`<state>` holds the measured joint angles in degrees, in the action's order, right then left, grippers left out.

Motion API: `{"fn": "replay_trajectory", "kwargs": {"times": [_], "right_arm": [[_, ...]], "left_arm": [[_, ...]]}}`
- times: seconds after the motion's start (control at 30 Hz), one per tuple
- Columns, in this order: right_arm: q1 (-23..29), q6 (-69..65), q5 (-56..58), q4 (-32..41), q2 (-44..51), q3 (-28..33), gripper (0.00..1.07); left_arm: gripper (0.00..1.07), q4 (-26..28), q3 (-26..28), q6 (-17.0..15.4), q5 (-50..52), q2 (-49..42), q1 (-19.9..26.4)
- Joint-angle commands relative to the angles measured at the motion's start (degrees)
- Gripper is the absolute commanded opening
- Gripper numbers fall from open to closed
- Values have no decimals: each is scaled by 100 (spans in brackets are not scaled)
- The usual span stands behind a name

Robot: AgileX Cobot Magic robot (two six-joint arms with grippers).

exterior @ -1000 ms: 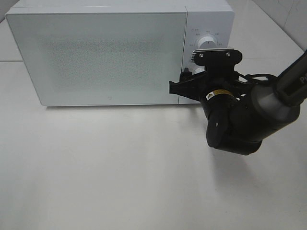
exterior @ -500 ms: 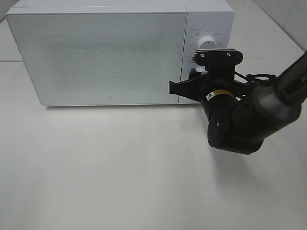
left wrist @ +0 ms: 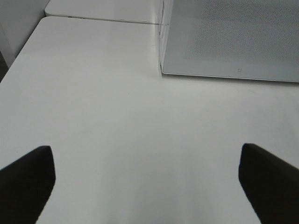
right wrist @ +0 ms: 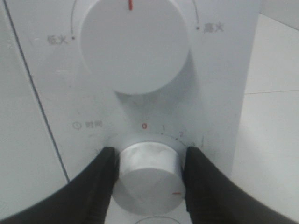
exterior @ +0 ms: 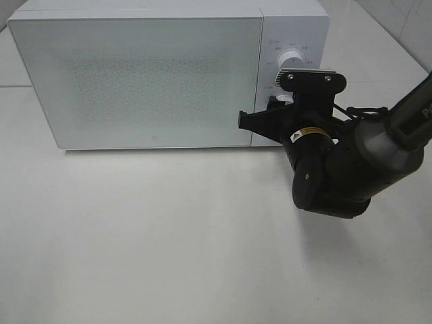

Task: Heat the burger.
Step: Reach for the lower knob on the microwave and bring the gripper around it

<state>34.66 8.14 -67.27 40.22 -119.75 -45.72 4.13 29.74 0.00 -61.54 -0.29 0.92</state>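
Your right gripper (right wrist: pixel 148 156) has narrowed since a second ago and now pinches the small round silver-white timer knob (right wrist: pixel 149 184) on the white microwave oven (exterior: pixel 293 27). Its wrist sits slightly further right. Your left gripper (left wrist: pixel 145 156) hangs wide open over the white tabletop (exterior: pixel 169 243). The frosted door (exterior: pixel 135 81) is shut, so you cannot tell where the burger is.

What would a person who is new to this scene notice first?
The big white microwave, its door closed, fills the back of the table. At its control panel the right gripper clasps the lower knob from both sides. The left gripper hangs wide open above the table.
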Motion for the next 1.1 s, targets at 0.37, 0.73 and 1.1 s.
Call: {"fn": "replay_trajectory", "kwargs": {"times": [0.37,0.73,1.1], "right_arm": [[0,-4188,109,-1209,23,-57,0],[0,-7993,109,-1736,23,-57,0],[0,-9889,-309,-1988,23,-57,0]], "left_arm": [[101,46,-17,0,52,-92,17],[101,46,-17,0,52,-92,17],[100,46,-17,0,52,-92,17]]}}
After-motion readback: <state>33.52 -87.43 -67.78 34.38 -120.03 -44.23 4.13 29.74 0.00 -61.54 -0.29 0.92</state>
